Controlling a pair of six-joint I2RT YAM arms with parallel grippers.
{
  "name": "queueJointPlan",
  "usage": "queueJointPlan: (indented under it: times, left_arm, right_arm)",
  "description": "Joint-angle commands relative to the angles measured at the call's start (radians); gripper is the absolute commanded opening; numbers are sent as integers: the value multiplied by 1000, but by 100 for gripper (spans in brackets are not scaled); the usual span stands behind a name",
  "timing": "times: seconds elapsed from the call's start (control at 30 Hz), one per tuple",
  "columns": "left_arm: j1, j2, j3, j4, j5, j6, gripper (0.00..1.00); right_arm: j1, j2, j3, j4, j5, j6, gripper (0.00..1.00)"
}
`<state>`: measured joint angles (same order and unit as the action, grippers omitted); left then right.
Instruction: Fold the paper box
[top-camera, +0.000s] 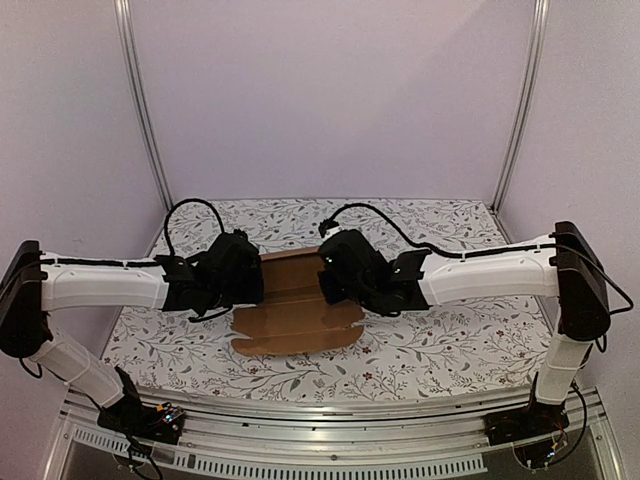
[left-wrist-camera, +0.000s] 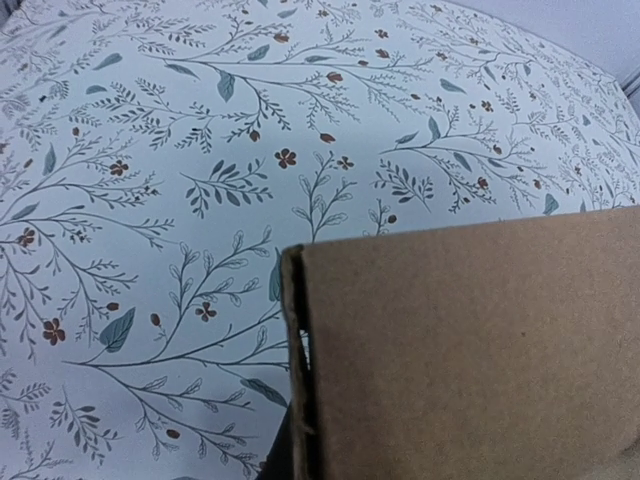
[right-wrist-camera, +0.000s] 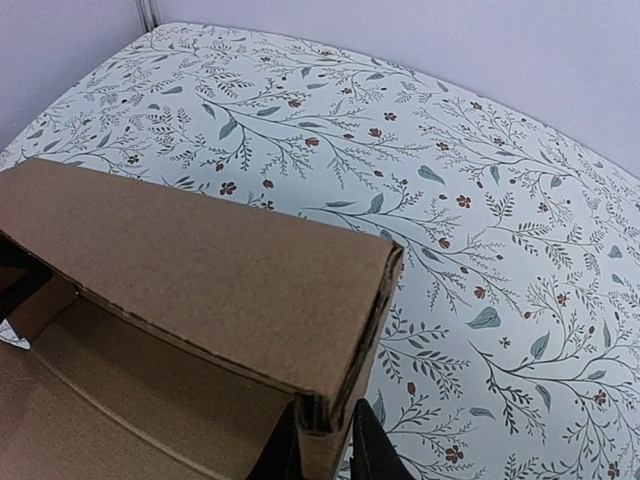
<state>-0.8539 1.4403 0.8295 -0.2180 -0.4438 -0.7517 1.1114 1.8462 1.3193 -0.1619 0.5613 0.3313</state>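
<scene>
The paper box (top-camera: 295, 315) is plain brown cardboard, partly folded, lying mid-table between the two arms, with a flat flap toward the near side. My left gripper (top-camera: 256, 282) is at its left end and my right gripper (top-camera: 326, 282) at its right end. In the right wrist view both dark fingers (right-wrist-camera: 370, 450) straddle a folded double wall of the box (right-wrist-camera: 200, 260), and the right gripper (right-wrist-camera: 325, 445) is still closing on it. In the left wrist view the box (left-wrist-camera: 470, 350) fills the lower right. One dark finger (left-wrist-camera: 275, 455) presses against its folded edge; the other finger is hidden behind the cardboard.
The table wears a white cloth with a leaf and flower print (top-camera: 430, 340). Purple walls and two metal posts (top-camera: 145, 110) enclose the back. An aluminium rail (top-camera: 330, 420) runs along the near edge by the arm bases.
</scene>
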Motion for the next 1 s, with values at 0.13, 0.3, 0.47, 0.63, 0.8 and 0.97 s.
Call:
queueJointPlan:
  times: [0.13, 0.3, 0.47, 0.63, 0.8, 0.97]
  left_arm:
    - [-33, -4, 49, 15, 69, -5, 0]
    - [-33, 4, 54, 5, 70, -17, 0]
    - [-34, 22, 62, -3, 73, -23, 0]
    - [-34, 28, 68, -14, 71, -24, 0]
    - [-35, 19, 67, -24, 64, -21, 0]
    - [-36, -1, 62, -34, 58, -23, 0]
  right_arm:
    - [20, 53, 25, 90, -2, 12, 0]
    - [30, 47, 18, 111, 15, 8, 0]
    - [39, 42, 20, 112, 19, 8, 0]
    - [40, 36, 18, 113, 22, 8, 2]
    - [41, 37, 16, 119, 23, 16, 21]
    - [40, 39, 14, 129, 28, 17, 21]
